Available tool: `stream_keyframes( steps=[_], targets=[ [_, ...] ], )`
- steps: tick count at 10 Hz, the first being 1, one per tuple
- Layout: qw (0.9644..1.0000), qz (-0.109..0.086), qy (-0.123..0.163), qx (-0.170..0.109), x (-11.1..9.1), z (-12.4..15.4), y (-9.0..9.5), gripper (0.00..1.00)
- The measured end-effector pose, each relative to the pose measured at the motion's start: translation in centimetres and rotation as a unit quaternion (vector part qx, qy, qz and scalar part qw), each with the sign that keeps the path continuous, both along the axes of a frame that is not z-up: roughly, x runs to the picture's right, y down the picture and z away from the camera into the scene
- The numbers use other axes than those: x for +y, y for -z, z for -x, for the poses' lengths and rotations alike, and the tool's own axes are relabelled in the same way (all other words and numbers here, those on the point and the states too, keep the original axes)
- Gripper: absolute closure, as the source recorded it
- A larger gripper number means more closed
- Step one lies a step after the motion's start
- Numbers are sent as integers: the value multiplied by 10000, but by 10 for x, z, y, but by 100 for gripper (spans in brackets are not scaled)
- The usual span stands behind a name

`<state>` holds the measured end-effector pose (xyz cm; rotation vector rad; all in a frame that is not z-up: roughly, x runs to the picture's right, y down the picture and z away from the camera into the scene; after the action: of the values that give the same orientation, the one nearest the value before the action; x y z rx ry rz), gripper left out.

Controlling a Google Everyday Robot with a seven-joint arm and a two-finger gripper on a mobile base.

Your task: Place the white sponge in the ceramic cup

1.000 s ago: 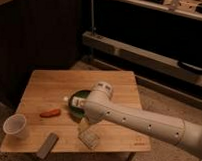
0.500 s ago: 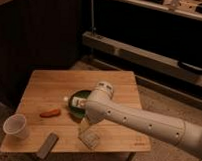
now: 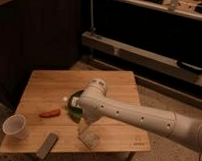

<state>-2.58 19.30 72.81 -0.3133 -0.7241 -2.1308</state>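
Note:
The ceramic cup (image 3: 15, 126) is small, plain and white, and stands upright near the table's front left corner. The white sponge (image 3: 89, 139), a pale flat block, lies on the wood near the front edge, right of centre. My gripper (image 3: 86, 127) hangs at the end of the white arm (image 3: 133, 116), which reaches in from the right. It is over the sponge and well to the right of the cup. Whether it touches the sponge cannot be made out.
A dark green bowl (image 3: 73, 107) sits mid-table, partly hidden behind the arm. A red, chilli-like object (image 3: 49, 113) lies left of it. A grey block (image 3: 46, 144) lies at the front edge. The wooden table (image 3: 54, 83) stands before dark shelving.

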Motion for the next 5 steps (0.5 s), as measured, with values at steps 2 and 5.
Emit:
stream_keyframes(
  steps=[2,5],
  targets=[
    [9999,116,92,41,8,3,-1,11],
    [9991,267,310,54,24,19,-2,11]
  ],
)
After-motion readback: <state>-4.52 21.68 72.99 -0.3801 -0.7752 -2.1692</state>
